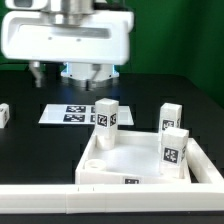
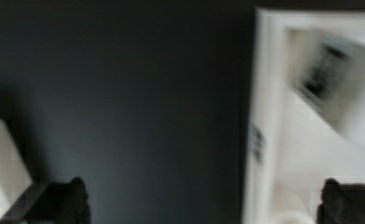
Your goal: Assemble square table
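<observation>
open pincer above the dark table

the pincer hangs wide open and empty over bare matte black table. the square table, glossy white plastic with raised rim and three upright tagged legs, sits near the front edge. the wrist view blurs its rim.

- Square table slab: white plastic, smooth, slightly glossy.
- Legs: white plastic, matt printed tags.
- Worktop: black, matt.
- Marker board: flat, paper-like white.

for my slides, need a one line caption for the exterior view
Open gripper hovers above the bare black worktop while three legs stand around the square table.
</observation>
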Motion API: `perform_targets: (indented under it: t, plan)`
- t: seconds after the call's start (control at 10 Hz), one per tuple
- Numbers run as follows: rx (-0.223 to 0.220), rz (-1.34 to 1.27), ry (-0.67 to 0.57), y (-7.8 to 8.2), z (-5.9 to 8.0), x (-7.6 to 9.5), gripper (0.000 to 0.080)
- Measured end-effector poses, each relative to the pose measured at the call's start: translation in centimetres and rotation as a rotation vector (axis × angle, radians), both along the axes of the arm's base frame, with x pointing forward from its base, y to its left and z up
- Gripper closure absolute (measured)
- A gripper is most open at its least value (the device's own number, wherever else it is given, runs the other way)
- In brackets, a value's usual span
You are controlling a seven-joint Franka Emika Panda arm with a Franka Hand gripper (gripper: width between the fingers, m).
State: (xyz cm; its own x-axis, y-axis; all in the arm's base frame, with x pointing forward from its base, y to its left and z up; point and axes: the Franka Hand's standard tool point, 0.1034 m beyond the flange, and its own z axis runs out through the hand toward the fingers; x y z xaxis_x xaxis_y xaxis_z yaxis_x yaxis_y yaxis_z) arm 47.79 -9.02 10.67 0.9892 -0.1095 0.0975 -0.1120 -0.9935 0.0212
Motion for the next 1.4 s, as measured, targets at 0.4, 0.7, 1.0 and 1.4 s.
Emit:
perform_targets:
  t: [0.4,0.7,1.0,1.4]
  plan:
    - [-0.028,0.03,0.002,-3.2,-1.0,-1.8,0.0151]
    - [-0.037,0.064,0.001,-3.8,-1.2,-2.2,0.0151]
    - [-0.078,0.196,0.046,-10.4,-3.3,-7.9,0.0151]
    - [-0.085,0.213,0.061,-12.0,-3.6,-7.5,0.0151]
